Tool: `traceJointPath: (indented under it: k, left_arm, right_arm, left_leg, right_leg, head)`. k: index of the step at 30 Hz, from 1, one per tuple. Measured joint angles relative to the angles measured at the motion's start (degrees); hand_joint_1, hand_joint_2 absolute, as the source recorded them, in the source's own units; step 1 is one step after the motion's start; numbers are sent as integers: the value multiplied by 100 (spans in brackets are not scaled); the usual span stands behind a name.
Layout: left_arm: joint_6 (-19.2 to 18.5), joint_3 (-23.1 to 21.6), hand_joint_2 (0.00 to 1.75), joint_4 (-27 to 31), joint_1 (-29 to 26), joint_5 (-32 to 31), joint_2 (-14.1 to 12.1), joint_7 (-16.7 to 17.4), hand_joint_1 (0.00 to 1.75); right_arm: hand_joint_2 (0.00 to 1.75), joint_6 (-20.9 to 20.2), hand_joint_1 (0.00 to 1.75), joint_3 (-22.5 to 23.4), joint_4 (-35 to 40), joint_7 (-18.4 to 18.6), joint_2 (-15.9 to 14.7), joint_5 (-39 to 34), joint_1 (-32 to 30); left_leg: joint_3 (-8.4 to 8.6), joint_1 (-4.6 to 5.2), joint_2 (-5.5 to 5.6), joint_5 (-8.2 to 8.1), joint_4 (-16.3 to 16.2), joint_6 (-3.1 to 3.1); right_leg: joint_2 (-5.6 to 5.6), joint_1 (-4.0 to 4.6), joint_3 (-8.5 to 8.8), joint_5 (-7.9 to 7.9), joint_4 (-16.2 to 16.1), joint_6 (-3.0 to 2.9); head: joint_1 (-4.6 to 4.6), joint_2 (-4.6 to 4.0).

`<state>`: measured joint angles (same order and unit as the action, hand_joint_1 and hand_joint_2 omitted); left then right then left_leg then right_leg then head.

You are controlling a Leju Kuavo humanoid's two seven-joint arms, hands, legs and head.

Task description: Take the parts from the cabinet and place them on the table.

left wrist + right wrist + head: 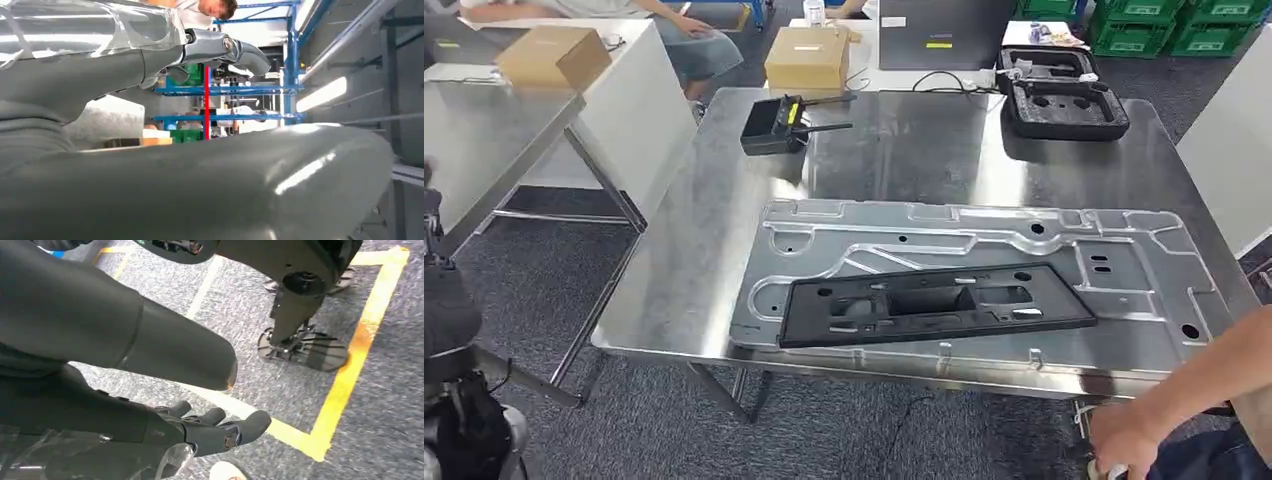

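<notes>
A large silver stamped metal panel lies flat on the near half of the steel table. A long black plastic part rests on top of the panel, along its near edge. My left hand is raised, its thick grey thumb well apart from the silvery fingers, with only the room behind showing between them. My right hand hangs above the grey floor, its dark fingers stretched out and holding nothing.
A person's forearm and hand reach in at the table's near right corner. At the far end stand a black antenna device, a black foam tray and a cardboard box. Another steel table stands to the left. Yellow tape marks the floor.
</notes>
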<state>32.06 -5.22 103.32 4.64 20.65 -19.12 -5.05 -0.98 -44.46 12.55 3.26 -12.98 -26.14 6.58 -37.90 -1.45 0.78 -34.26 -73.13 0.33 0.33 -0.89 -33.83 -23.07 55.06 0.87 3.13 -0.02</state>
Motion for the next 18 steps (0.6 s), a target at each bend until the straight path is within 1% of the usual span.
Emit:
traceJointPath:
  k: [1, 2, 3, 4, 5, 6, 7, 8, 9, 10, 11, 12, 13, 14, 15, 16, 17, 18]
  left_arm:
    - [0, 0, 0, 2, 1, -2, 0, 0, 0]
    - [0, 0, 0, 13, 3, -2, 0, 0, 0]
    - [0, 0, 175, 37, 12, -2, 0, 0, 0]
    - [0, 0, 175, 72, 34, -2, 0, 0, 0]
    - [-2, -7, 175, 94, 41, -7, 9, 0, 0]
    - [-4, -9, 175, 109, 47, -29, 11, 0, 0]
    - [8, -11, 175, 114, 23, -61, 11, 2, 0]
    - [20, -20, 175, 116, 10, -74, 17, 24, 0]
    - [24, -24, 175, 133, 28, -107, 22, 31, 0]
    - [26, -28, 175, 160, 56, -140, 26, 39, 0]
    - [33, -31, 175, 190, 75, -177, 37, 46, 0]
    - [37, -39, 175, 210, 76, -219, 48, 85, 0]
    - [42, -55, 175, 227, 78, -258, 52, 123, 0]
    - [63, -74, 175, 238, 79, -278, 55, 138, 0]
    - [77, -96, 175, 238, 79, -295, 59, 142, 0]
    - [81, -105, 175, 238, 83, -310, 61, 146, 0]
    - [90, -114, 175, 247, 97, -321, 63, 162, 0]
    - [94, -122, 175, 256, 118, -332, 63, 171, 0]
  right_arm:
    - [0, 0, 0, 0, 0, 0, 7, 0, 0]
    - [0, 2, 0, 2, 0, 0, 11, -2, 1]
    - [0, 0, 0, 2, 2, 0, 22, -2, 5]
    - [0, 2, 0, 2, 2, 0, 55, -2, 3]
    - [0, 2, 0, 7, 0, 0, 61, -4, -14]
    - [0, 0, 0, 7, 0, -2, 59, -11, 3]
    - [0, 2, 0, 9, 0, 0, 59, -22, 12]
    - [0, 2, 0, 11, -2, -2, 61, -28, 2]
    - [0, 2, 0, 11, -4, -2, 55, -31, -7]
    - [0, 2, 0, 11, -4, -2, 66, -33, -14]
    - [0, -4, 0, 11, -4, -2, 79, -42, -16]
    - [0, -22, 0, 11, -4, -2, 79, -46, -18]
    - [0, -20, 0, 11, -4, -2, 83, -48, -19]
    - [0, -20, 0, 11, -4, -2, 83, -55, -17]
    - [0, -20, 0, 11, -4, -4, 85, -63, -12]
    - [0, -20, 0, 11, -4, -9, 85, -68, -11]
    - [0, -17, 0, 11, -4, -11, 83, -85, -11]
    - [0, -20, 0, 11, -4, -11, 85, -85, -8]
  left_leg:
    - [288, 26, 0, 177, 405, 47]
    - [599, 55, -4, 360, 918, 105]
    - [988, 96, -13, 545, 1546, 180]
    - [1207, 149, -41, 543, 1966, 257]
    - [1197, 174, -78, 631, 1975, 190]
    - [1151, 175, -61, 647, 1953, 193]
    - [1100, 186, -60, 668, 1945, 208]
    - [1085, 198, -64, 705, 1951, 243]
    - [1061, 116, -72, 804, 2002, 304]
    - [1025, 130, -75, 858, 2002, 326]
    - [961, 123, -78, 911, 2002, 386]
    - [903, 122, -75, 962, 2001, 390]
    - [842, 122, -75, 1003, 1997, 386]
    - [784, 122, -75, 1045, 1989, 371]
    - [738, 119, -76, 1082, 1987, 355]
    - [703, 111, -78, 1113, 1984, 331]
    - [664, 93, -78, 1140, 1973, 298]
    - [630, 78, -77, 1156, 1938, 270]
  right_leg:
    - [0, 19, -36, 34, 0, 3]
    - [0, 29, -56, 63, -2, 5]
    - [0, 37, -69, 94, -3, 13]
    - [4, 34, -87, 117, -2, 31]
    - [29, 92, -111, 136, 2, 51]
    - [10, 54, -115, 176, 0, 85]
    - [10, 27, -119, 208, -3, 109]
    - [13, 22, -116, 252, -30, 149]
    - [13, 39, -163, 241, -18, 185]
    - [11, 33, -227, 30, 116, 206]
    - [9, 21, -343, -317, 443, 217]
    - [8, 9, -493, -665, 933, 244]
    - [8, 3, -642, -921, 1447, 272]
    - [8, -1, -718, -1032, 1812, 301]
    - [7, -12, -656, -988, 1875, 319]
    - [7, -27, -461, -851, 1663, 332]
    - [5, -48, -99, -644, 1162, 348]
    - [4, -71, 287, -490, 588, 373]
  head:
    - [-2, 0]
    - [0, 0]
    - [0, 0]
    - [0, 0]
    - [-13, 0]
    - [5, 0]
    - [-9, 0]
    - [2, 0]
    - [-7, 0]
    - [-9, 0]
    - [-46, 0]
    - [-57, 0]
    - [-61, 0]
    - [-66, 0]
    - [-66, 0]
    - [-66, 0]
    - [-66, 0]
    - [-66, 0]
